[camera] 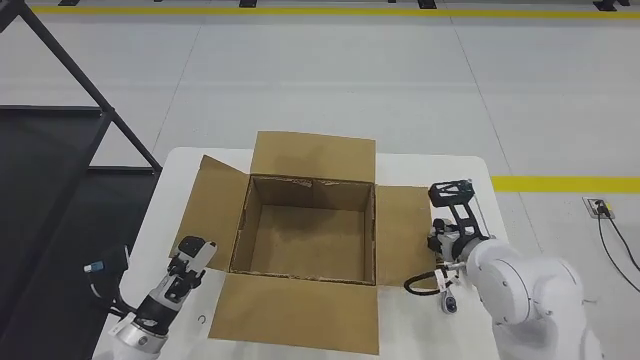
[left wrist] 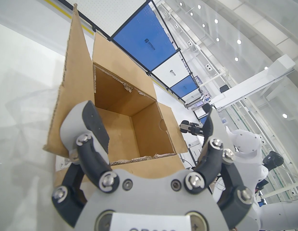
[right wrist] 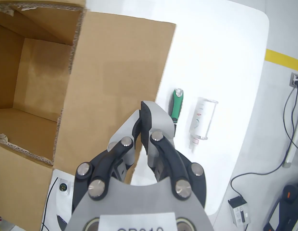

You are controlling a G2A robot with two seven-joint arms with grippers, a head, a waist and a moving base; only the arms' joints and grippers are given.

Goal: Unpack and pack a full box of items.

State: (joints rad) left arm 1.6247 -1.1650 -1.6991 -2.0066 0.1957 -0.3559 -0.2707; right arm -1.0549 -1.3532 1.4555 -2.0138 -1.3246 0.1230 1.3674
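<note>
An open, empty cardboard box (camera: 305, 235) stands mid-table with all its flaps folded outward. My left gripper (camera: 193, 252) hovers open just outside the box's left flap (camera: 212, 205), nothing between its fingers (left wrist: 92, 121); the box's bare inside (left wrist: 125, 131) lies ahead of it. My right gripper (right wrist: 142, 121) is shut, its tips over the outer edge of the right flap (right wrist: 115, 73); I cannot tell whether it pinches the cardboard. In the top view the right gripper (camera: 447, 195) sits at that flap's edge. On the table beyond lie a green-handled screwdriver (right wrist: 177, 105) and a clear bottle (right wrist: 202, 118).
A small white device (camera: 449, 305) with a black cable lies on the table by the right arm. A black metal frame (camera: 60, 110) stands left of the white table (camera: 170, 190). More cables and a black box (right wrist: 238, 209) lie on the floor at the right.
</note>
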